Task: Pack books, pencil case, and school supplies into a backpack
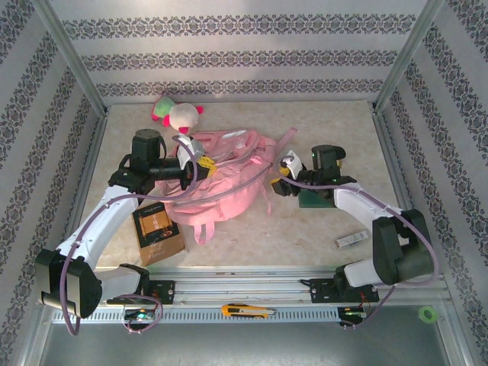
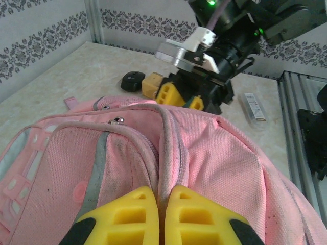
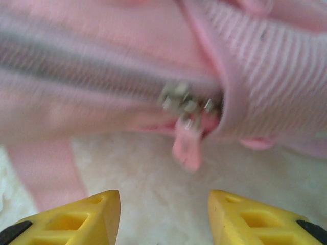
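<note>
While left claw (image 2: pixel 162 193) pinches pink backpack (image 2: pixel 230 168), right claw (image 3: pixel 163 198) gapes before zipper pull (image 3: pixel 186 148)

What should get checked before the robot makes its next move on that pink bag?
1. Left gripper pinching the backpack fabric: ok.
2. Right gripper open and facing the zipper pull: ok.
3. Zipper pull between the right gripper's fingers: not ok, it lies ahead of them.
4. Backpack already unzipped: not ok, it is still zipped shut.
5. Book packed: not ok, it lies on the table beside the backpack.
</note>
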Action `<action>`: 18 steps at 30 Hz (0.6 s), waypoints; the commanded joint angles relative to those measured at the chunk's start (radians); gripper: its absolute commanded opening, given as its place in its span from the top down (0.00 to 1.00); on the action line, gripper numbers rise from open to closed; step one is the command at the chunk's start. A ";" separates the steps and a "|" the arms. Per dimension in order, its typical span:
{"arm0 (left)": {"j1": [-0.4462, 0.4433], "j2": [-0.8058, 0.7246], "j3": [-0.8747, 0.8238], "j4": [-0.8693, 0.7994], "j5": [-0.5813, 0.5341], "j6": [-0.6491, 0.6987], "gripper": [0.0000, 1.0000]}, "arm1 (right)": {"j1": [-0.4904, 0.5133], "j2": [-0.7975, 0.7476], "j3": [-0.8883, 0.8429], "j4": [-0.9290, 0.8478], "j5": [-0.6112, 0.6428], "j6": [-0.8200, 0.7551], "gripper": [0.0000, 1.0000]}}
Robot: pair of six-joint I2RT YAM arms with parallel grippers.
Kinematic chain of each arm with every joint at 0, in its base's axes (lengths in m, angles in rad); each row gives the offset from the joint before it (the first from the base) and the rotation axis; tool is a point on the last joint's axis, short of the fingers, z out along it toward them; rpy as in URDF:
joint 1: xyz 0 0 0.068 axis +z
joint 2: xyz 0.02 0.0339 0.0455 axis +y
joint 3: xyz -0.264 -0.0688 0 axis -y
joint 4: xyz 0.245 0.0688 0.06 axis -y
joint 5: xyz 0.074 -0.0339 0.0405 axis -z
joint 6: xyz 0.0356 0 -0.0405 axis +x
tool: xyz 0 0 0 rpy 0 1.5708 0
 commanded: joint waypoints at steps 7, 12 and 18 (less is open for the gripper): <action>0.007 -0.049 0.040 0.146 0.056 -0.021 1.00 | 0.007 0.086 0.102 0.074 -0.069 0.008 0.76; -0.001 -0.059 0.043 0.104 -0.068 -0.010 1.00 | 0.002 0.044 0.082 0.055 -0.097 0.014 1.00; -0.048 -0.066 0.058 0.012 -0.265 0.051 1.00 | 0.006 0.006 0.081 0.030 -0.155 0.030 1.00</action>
